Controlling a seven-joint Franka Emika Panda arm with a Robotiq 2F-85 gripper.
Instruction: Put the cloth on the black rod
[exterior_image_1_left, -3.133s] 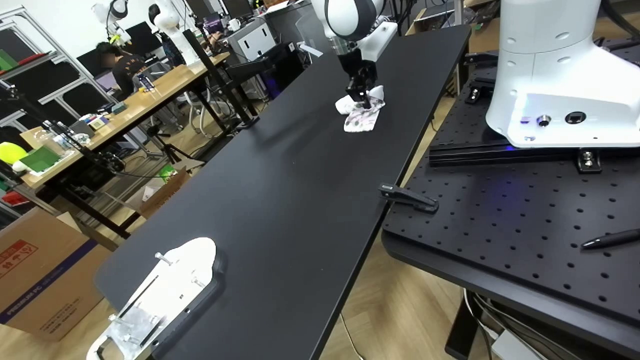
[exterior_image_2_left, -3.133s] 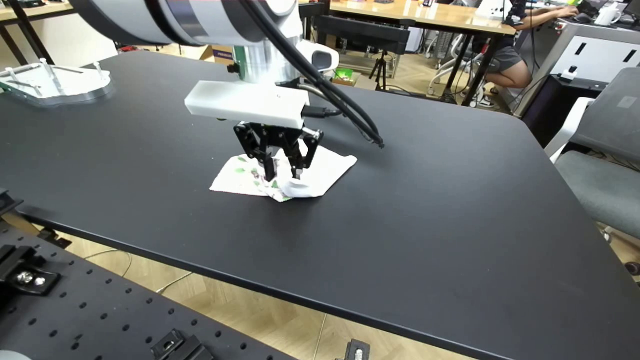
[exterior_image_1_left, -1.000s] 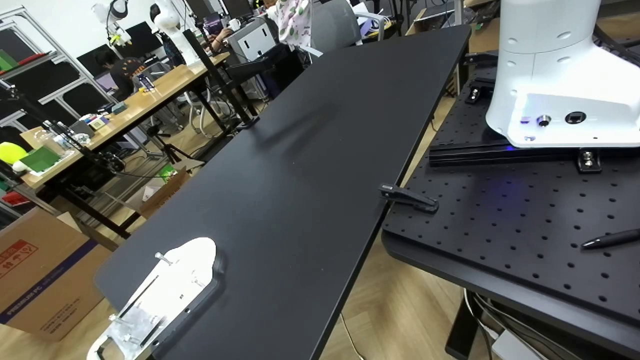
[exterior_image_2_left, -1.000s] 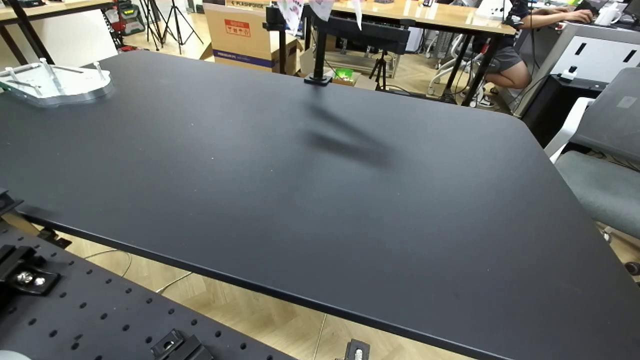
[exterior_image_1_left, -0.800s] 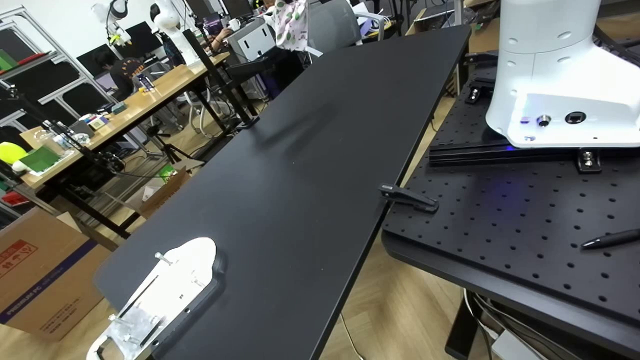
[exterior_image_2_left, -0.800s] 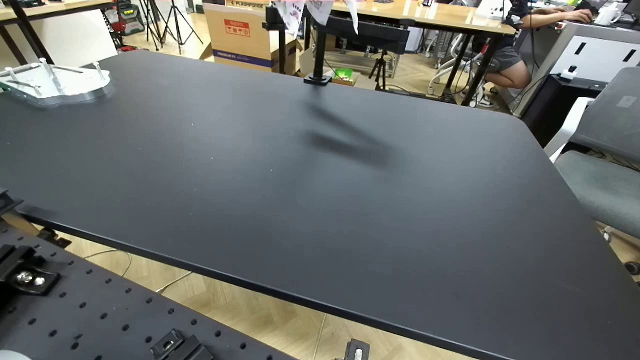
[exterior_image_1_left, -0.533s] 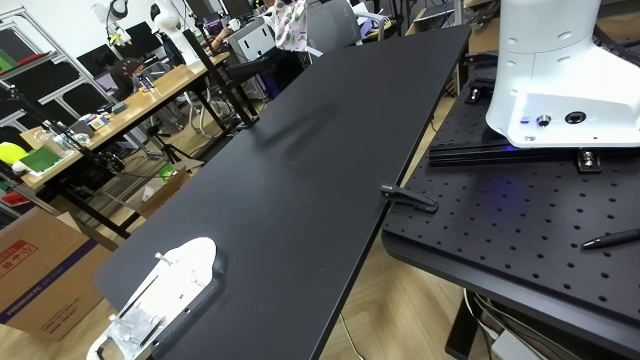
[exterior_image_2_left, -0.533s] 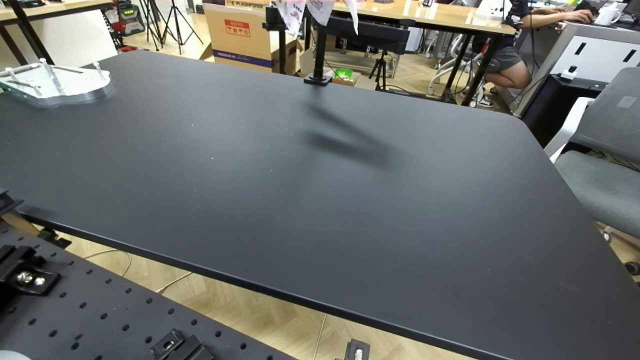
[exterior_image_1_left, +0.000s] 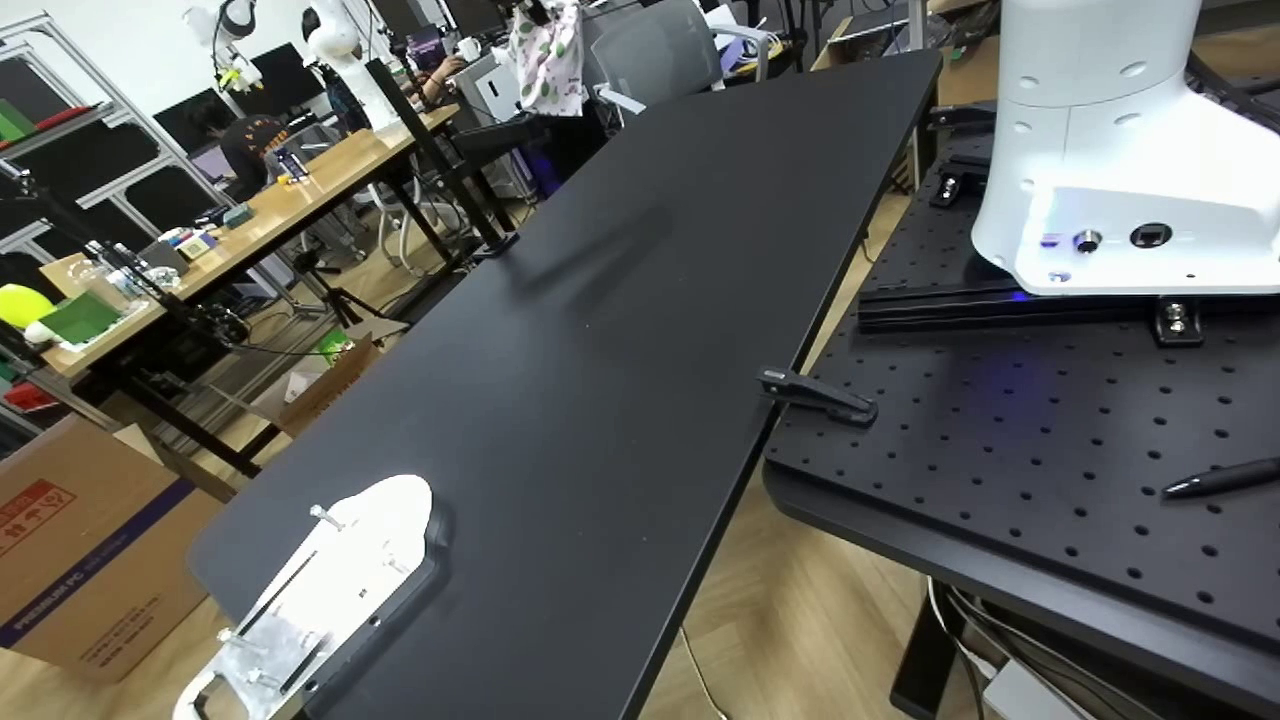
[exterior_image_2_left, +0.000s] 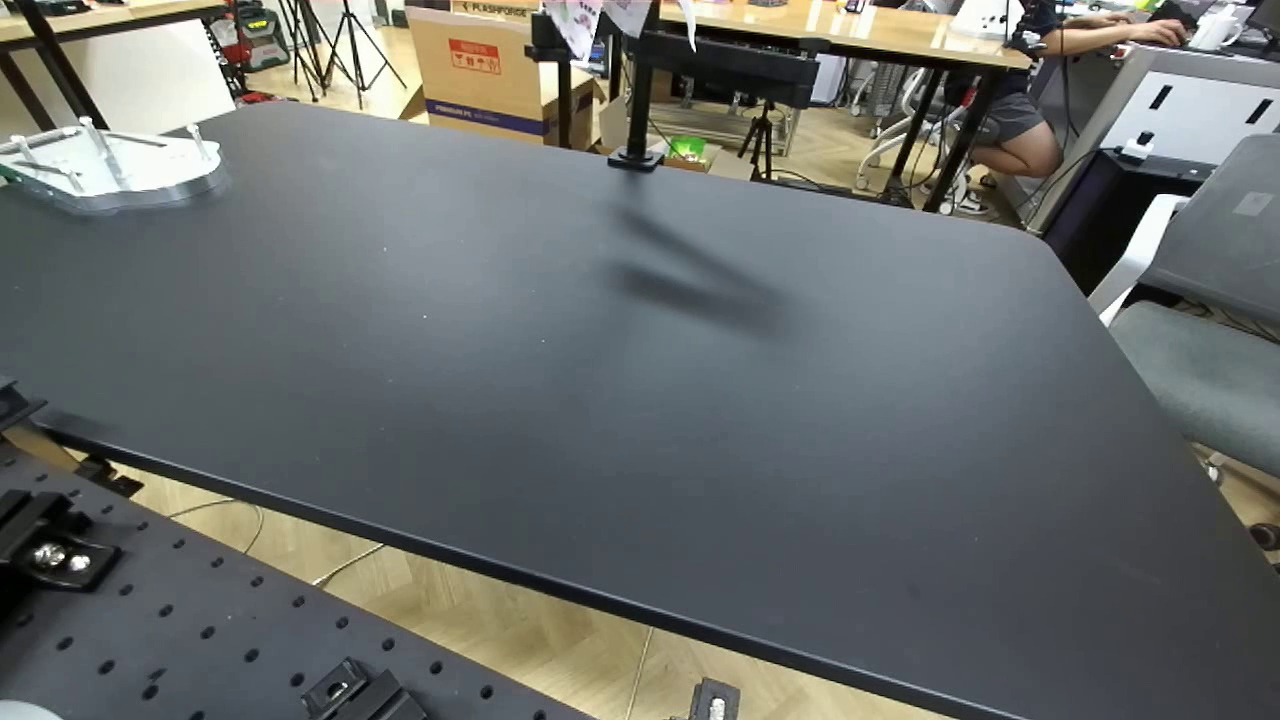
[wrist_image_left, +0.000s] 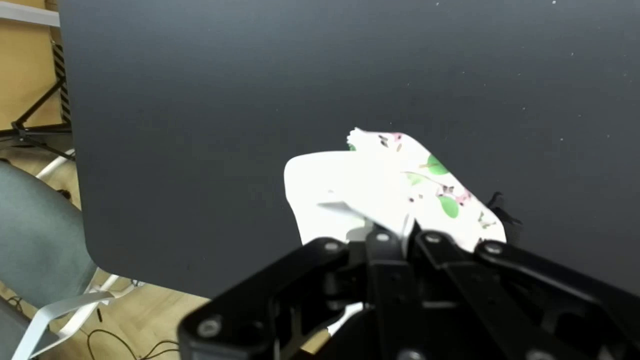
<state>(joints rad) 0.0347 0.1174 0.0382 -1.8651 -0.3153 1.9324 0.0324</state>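
1 hand (wrist_image_left: 407, 233), 1 cloth (wrist_image_left: 375, 180) & 1 blk rod (exterior_image_2_left: 740, 68).

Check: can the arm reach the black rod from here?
Probably yes: the gripper holds the cloth aloft and nothing visible stands between it and the black rod, though depth is unclear.

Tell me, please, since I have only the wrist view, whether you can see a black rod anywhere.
Observer: In an exterior view, what is probably the black rod juts from a post at the edge of the table.
Operator: Is the cloth off the table?
Observer: Yes, in an exterior view it hangs in mid-air.
Operator: Is anything lying on the table?
Observer: Yes, a pegged white panel lies at the end away from the grey chair.
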